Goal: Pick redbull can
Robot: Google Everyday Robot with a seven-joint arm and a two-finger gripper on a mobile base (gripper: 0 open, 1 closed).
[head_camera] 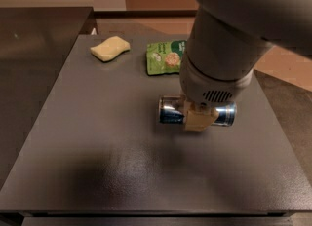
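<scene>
Nothing you can actually read here: the print on the flat green snack bag (163, 58) is a blur, same for the slim blue-silver metal can (170, 111) held up in the gripper (197, 116).
</scene>
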